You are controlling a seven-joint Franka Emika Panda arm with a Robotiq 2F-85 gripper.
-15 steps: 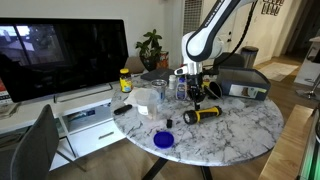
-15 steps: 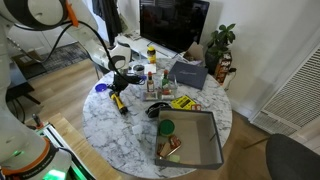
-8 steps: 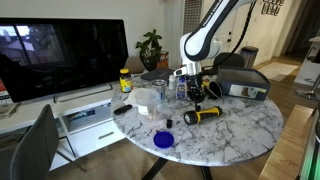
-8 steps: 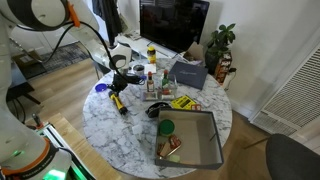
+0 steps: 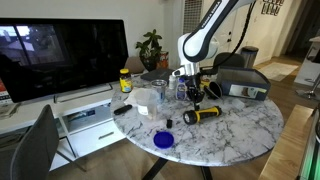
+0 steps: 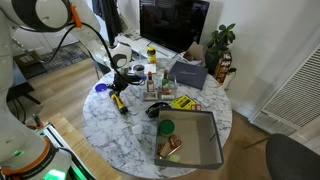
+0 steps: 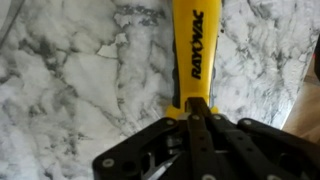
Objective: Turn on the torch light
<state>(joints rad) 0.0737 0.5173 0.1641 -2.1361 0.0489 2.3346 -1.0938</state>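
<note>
The torch light (image 5: 205, 114) lies on its side on the marble table (image 5: 240, 130), with a yellow body and black ends. It also shows in an exterior view (image 6: 118, 102). In the wrist view its yellow body (image 7: 195, 50) reads "RAYOVAC" and runs up from my fingers. My gripper (image 5: 196, 100) hangs straight above the torch, also in an exterior view (image 6: 121, 88). In the wrist view the fingers (image 7: 197, 110) are shut together, with their tips on the torch where the yellow body ends. The black end under them is hidden.
A blue lid (image 5: 164, 140) lies near the table's front edge. Bottles and cups (image 5: 155, 92) stand behind the torch. A black case (image 5: 243, 82) sits at the back. A grey bin (image 6: 195, 140) holds items. A monitor (image 5: 60, 55) stands beside the table.
</note>
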